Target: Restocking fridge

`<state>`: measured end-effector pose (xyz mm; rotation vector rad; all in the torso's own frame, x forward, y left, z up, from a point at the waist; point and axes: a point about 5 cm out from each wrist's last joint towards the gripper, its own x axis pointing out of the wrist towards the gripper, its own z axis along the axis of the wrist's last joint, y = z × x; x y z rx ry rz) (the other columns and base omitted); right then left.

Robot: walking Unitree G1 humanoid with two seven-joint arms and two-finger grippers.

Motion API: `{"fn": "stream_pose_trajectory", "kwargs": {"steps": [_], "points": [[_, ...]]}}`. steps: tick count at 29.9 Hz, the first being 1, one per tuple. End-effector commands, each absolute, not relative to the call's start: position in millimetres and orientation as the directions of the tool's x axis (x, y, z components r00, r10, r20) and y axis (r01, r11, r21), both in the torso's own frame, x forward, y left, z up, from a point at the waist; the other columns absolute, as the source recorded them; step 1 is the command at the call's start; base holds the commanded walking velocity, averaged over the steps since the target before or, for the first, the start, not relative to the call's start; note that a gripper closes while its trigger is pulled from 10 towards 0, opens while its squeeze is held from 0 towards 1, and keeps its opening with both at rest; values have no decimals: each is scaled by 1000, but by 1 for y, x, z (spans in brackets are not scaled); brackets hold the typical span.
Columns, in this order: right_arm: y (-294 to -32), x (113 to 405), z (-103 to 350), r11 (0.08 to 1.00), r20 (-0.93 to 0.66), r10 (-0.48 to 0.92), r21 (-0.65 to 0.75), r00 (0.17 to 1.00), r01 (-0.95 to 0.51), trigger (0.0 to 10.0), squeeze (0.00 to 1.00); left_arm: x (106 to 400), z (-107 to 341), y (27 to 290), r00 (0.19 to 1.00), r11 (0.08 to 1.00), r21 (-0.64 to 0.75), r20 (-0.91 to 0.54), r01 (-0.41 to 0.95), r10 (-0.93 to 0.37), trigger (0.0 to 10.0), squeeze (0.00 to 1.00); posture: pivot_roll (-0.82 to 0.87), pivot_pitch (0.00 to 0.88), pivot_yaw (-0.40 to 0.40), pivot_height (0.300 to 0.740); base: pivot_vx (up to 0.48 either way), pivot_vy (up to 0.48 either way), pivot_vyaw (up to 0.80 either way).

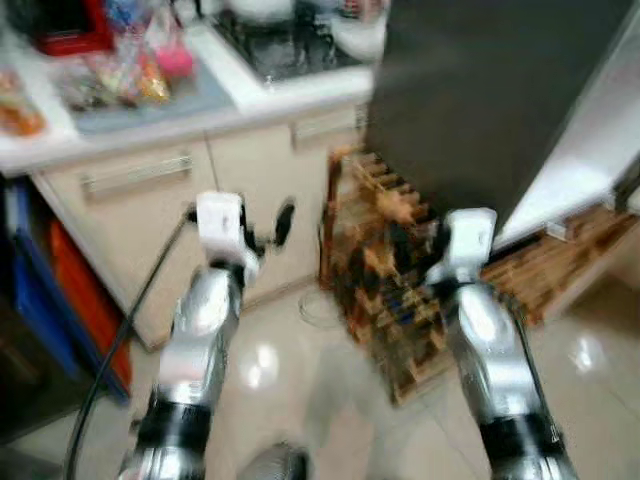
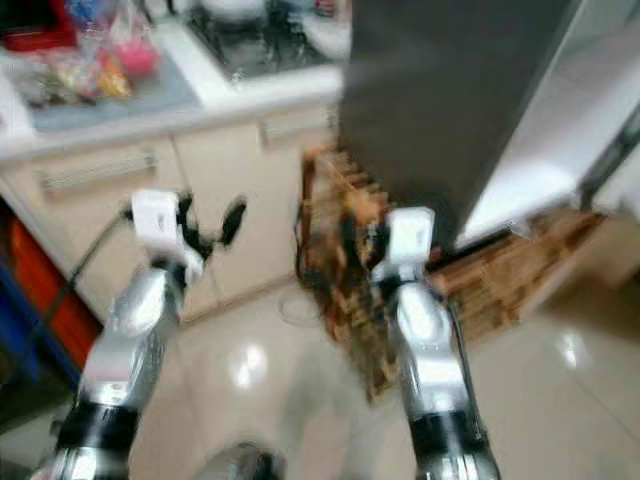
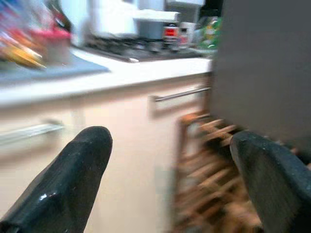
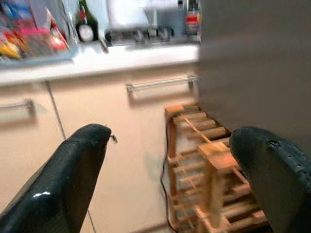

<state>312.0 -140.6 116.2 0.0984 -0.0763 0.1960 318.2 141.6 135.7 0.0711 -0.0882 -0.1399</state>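
Note:
The dark grey fridge [image 1: 490, 90] stands at the right, with its side next to the counter. Bagged groceries [image 1: 110, 70] lie on a grey mat on the white counter [image 1: 250, 95] at the left. My left gripper [image 1: 265, 230] is raised in front of the cream cabinet doors. Its fingers [image 3: 73, 179] are open with nothing between them. My right gripper [image 4: 170, 160] is also open and holds nothing. It is held up before a wooden rack [image 1: 390, 290] below the fridge's side. The head views are blurred.
A gas hob [image 1: 285, 45] sits on the counter beside the fridge. Blue and orange crates [image 1: 60, 290] stand on the floor at the left. A black cable [image 1: 120, 340] runs along my left arm. Glossy tiled floor [image 1: 330, 400] lies in front of me.

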Motion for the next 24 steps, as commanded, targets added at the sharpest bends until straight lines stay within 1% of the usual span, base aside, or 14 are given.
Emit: {"fn": "stream_pose_trajectory", "kwargs": {"steps": [1, 3, 4, 5, 11, 19, 24], "points": [[-147, 311, 108, 982, 62, 155, 103, 986, -160, 10000, 0, 321, 134, 147, 993, 985, 147, 68, 90, -101, 10000, 0, -6, 0, 39, 740, 0, 0, 638], [-148, 310, 102, 984, 48, 145, 101, 988, -150, 10000, 0, 319, 128, 162, 999, 981, 195, 36, 24, -32, 10000, 0, -3, 0, 45, 740, 0, 0, 631], [-148, 310, 102, 984, 48, 145, 101, 988, -150, 10000, 0, 319, 128, 162, 999, 981, 195, 36, 24, -32, 10000, 0, -3, 0, 45, 740, 0, 0, 625], [-151, 308, 97, 984, 34, 144, 98, 989, -146, 10000, 0, 314, 127, 167, 999, 977, 212, 33, 25, -32, 10000, 0, 13, 0, 35, 740, 0, 0, 613], [-151, 312, 90, 983, 14, 160, 95, 987, -160, 10000, 0, 317, 140, 157, 994, 971, 239, 94, 29, -53, 10000, 0, 42, 0, 18, 740, 0, 0, 605], [-134, 320, 97, 968, 43, 229, 93, 972, -233, 10000, 0, 323, 145, 155, 994, 975, 220, 98, 15, -37, 10000, 0, 42, 0, 12, 740, 0, -435, 542], [-133, 322, 96, 965, 47, 240, 100, 970, -244, 10000, 0, 324, 140, 164, 997, 975, 217, 65, -40, 27, 10000, 0, 41, 0, 10, 740, 241, -412, 519]]}}
